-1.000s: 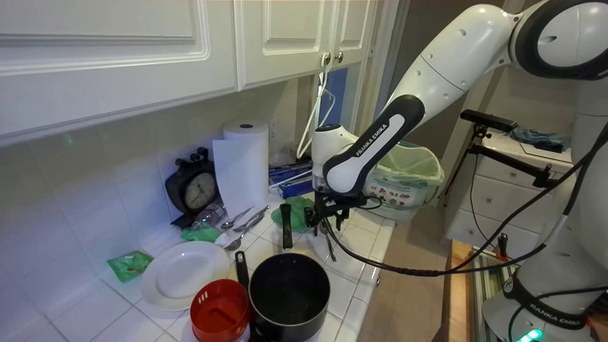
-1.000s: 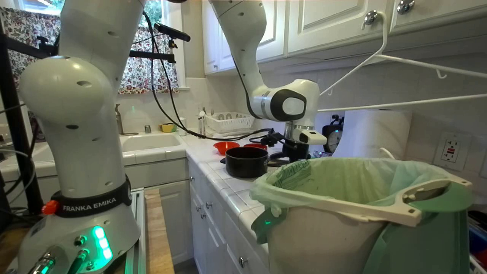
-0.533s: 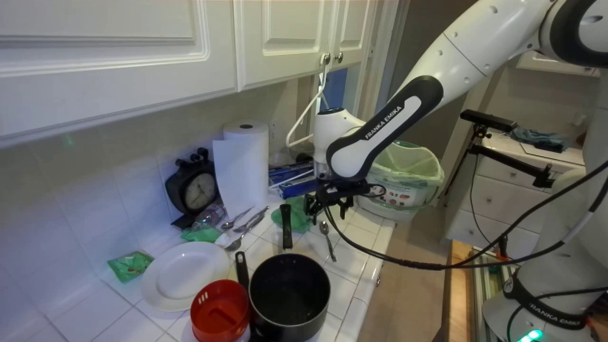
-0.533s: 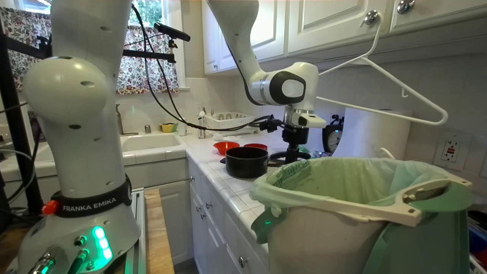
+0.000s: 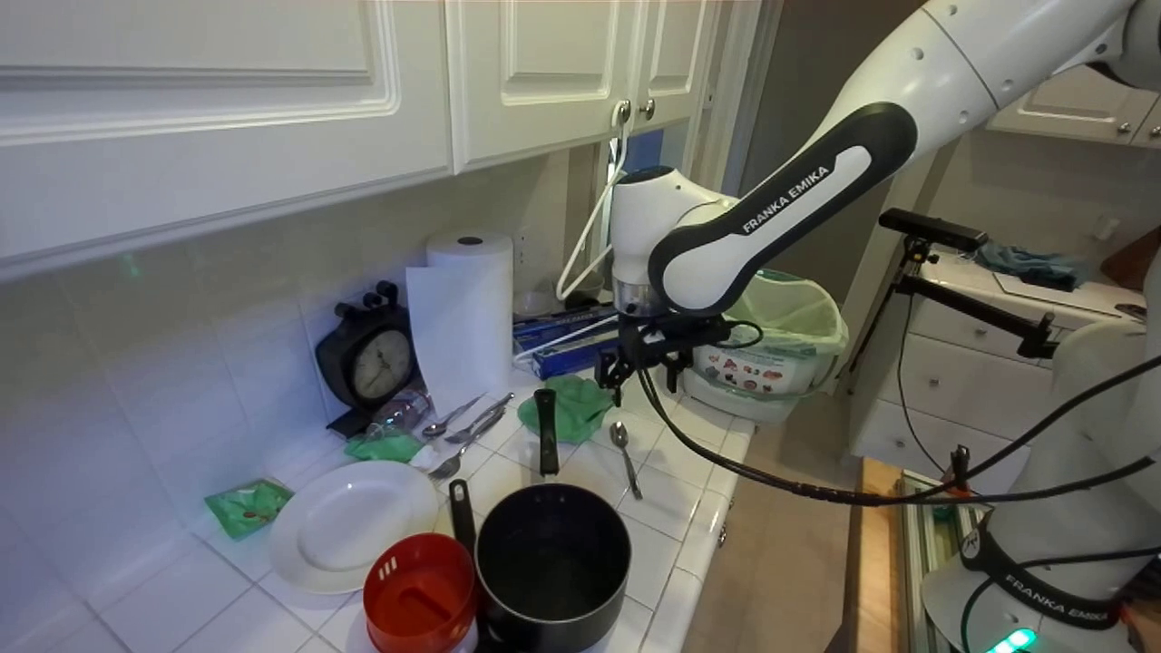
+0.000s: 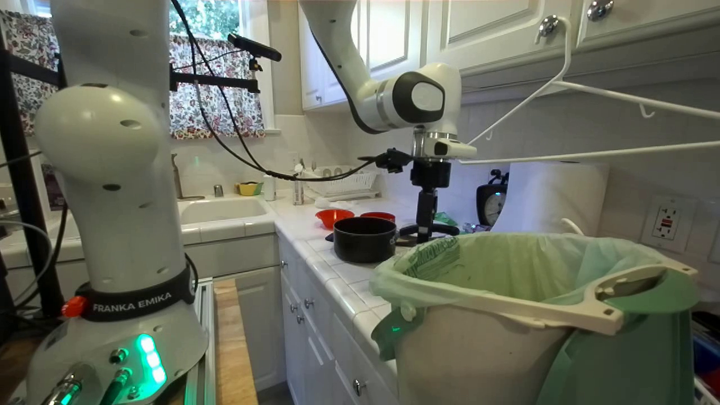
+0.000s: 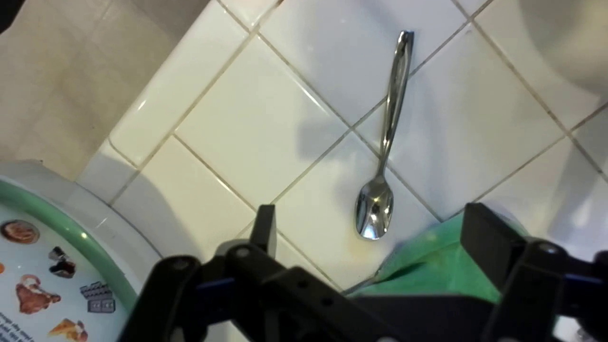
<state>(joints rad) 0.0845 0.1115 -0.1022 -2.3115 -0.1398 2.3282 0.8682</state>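
In an exterior view, your end effector hangs released just right of centre, above the surface, with the spoon lying below it and the black pot at bottom centre. In an exterior view, your end effector shows behind the bin, which fills the lower right. In the wrist view, the spoon lies at centre, seen between your parted fingers, a crumpled green item lower right.
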